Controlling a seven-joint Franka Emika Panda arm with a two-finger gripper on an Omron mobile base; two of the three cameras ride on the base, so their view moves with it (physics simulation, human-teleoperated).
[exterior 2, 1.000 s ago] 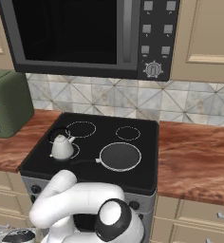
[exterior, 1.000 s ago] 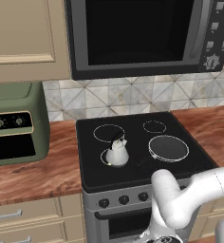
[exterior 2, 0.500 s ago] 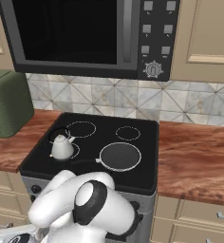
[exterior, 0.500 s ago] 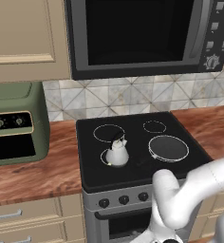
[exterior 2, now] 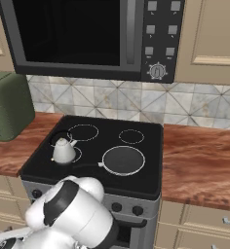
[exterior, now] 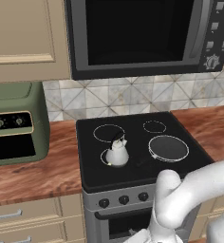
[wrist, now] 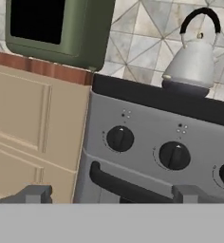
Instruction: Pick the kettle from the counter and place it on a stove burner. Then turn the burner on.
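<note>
The kettle stands upright on the stove burner at the 7 o'clock corner of the black cooktop, handle arched over its lid. A grey frying pan lies to its 3 o'clock, well apart. The green oven sits on the counter at the cooktop's 9 o'clock. In the hand view the gripper faces the stove front below the kettle, fingertips spread wide and holding nothing, near the knobs and the door handle.
</note>
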